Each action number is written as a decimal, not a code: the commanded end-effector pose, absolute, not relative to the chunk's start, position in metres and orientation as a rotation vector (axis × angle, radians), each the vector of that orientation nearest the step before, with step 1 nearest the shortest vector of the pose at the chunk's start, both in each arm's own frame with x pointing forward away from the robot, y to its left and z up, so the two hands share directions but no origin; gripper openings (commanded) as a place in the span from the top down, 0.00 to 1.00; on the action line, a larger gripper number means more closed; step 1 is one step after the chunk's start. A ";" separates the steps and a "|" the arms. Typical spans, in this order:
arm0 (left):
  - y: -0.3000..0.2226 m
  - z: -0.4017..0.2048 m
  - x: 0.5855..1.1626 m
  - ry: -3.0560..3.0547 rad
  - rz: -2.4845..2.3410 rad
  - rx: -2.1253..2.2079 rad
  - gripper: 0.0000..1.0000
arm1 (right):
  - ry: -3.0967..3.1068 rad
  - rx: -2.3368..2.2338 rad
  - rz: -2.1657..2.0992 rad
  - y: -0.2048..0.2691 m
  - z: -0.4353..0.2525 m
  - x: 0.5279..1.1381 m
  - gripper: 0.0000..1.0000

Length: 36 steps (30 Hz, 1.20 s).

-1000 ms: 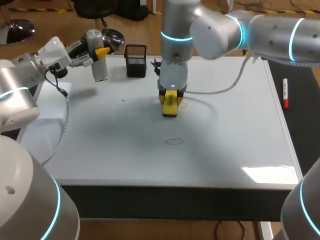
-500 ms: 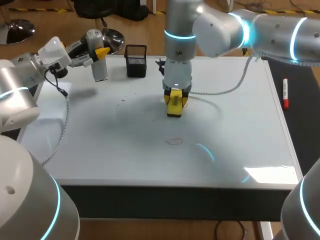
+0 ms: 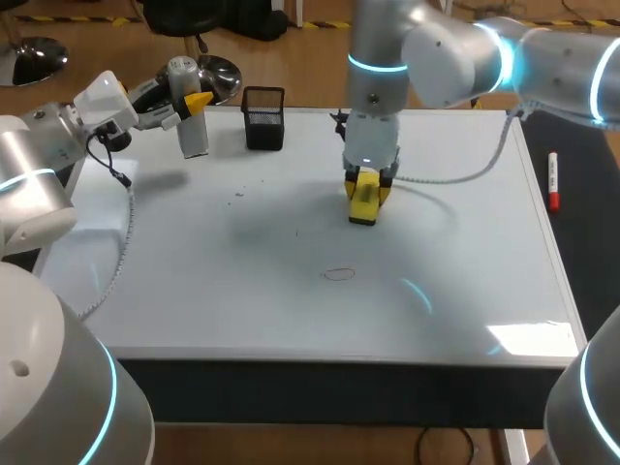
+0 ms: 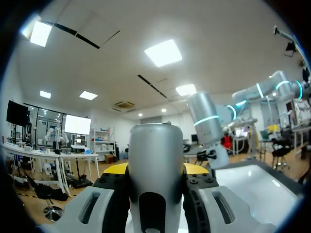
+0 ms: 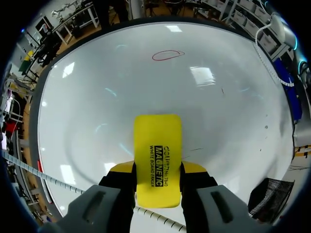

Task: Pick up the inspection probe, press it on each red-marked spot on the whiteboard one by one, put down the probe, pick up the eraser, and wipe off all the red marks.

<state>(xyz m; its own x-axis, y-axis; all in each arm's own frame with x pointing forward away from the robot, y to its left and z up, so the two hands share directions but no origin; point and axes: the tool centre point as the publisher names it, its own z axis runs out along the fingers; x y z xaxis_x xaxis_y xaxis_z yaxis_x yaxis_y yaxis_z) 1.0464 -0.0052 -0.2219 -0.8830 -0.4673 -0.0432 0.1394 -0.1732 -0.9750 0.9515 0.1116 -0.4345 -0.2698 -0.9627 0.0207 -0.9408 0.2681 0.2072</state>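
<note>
Here, the wiping stage looks well under way. The right gripper [image 3: 365, 186], reaching in over the middle of the whiteboard [image 3: 194, 281], pinches the yellow eraser [image 3: 364, 205] between both fingers. The eraser's free end is down at the board's surface and seems to touch it. One red oval mark [image 3: 339, 274] shows nearer the front edge, apart from the eraser, and appears to be the only one left to wipe; no other red is visible. The left gripper [image 3: 197, 102] hangs above the far left corner, clamped on the grey inspection probe [image 3: 193, 134], beside a black mesh cup [image 3: 263, 118]. By that showing, the probe has not yet been put down, though the pressing step seems finished.
</note>
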 end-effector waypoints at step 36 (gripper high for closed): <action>-0.006 -0.221 1.046 1.703 -2.104 -0.376 1.00 | -2.548 1.816 -0.084 0.033 -0.364 0.967 1.00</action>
